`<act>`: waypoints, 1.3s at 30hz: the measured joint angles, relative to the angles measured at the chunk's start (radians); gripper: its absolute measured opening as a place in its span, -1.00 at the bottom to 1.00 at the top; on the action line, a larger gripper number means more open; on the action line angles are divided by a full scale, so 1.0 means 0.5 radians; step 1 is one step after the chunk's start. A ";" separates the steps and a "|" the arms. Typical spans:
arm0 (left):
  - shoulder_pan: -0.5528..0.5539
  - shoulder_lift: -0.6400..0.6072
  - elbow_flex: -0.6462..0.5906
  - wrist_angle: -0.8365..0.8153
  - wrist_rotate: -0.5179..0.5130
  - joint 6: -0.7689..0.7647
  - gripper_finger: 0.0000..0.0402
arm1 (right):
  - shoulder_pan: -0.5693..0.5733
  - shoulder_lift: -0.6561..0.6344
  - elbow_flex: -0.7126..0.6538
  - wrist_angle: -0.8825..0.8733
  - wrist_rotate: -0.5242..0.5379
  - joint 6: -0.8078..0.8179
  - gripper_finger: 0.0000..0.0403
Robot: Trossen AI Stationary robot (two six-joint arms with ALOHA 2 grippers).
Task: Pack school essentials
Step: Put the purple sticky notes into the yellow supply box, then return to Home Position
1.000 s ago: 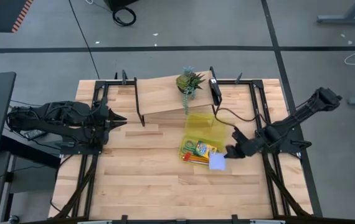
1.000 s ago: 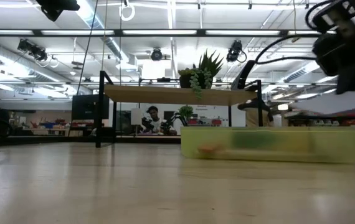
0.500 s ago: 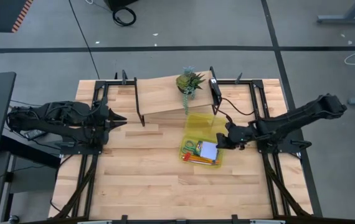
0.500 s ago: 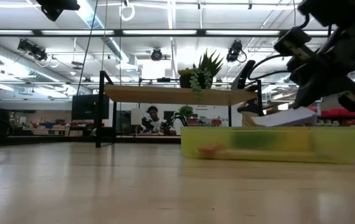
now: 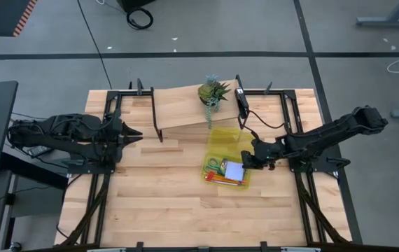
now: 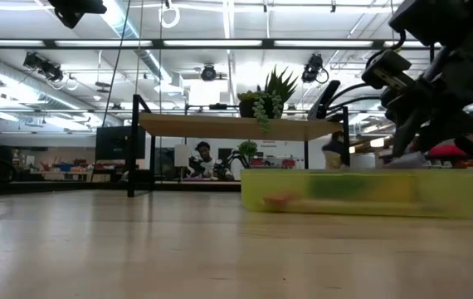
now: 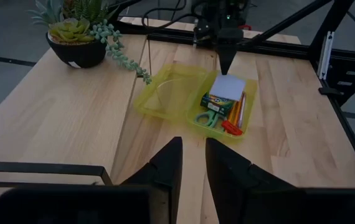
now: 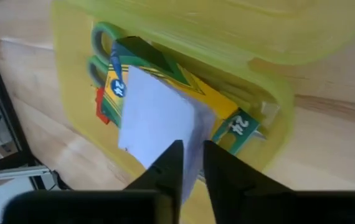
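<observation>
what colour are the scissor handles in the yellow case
Green; the scissors show best in the right wrist view, tucked beside the crayon box.

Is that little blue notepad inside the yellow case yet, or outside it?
Inside. The notepad lies on the crayon box in the yellow case, under the right claw.

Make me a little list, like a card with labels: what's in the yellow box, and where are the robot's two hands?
container: translucent yellow pouch, lid flap open, on the wooden table
inside: pale blue square notepad lying on the yellow-green crayon box, green-handled scissors, orange pencils
right gripper: at the notepad's edge, over the pouch
left gripper: waiting at the table's left side, holding nothing
nearby: small potted spiky plant on the raised shelf
</observation>
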 joint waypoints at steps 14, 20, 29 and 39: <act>0.000 -0.113 -0.001 -0.001 0.002 -0.063 -0.66 | -0.002 -0.234 -0.001 -0.095 0.127 -0.169 -0.37; 0.000 -0.243 -0.001 -0.032 -0.035 -0.054 -0.67 | -0.076 -0.473 -0.001 -0.143 0.161 -0.421 -0.37; 0.000 -0.362 -0.093 0.134 -0.050 -0.052 -0.78 | -0.274 -0.840 -0.001 -0.104 0.280 -0.928 -0.47; 0.000 -0.356 -0.093 0.454 -0.084 0.015 -0.92 | -0.474 -1.044 0.009 0.217 0.270 -1.397 -0.68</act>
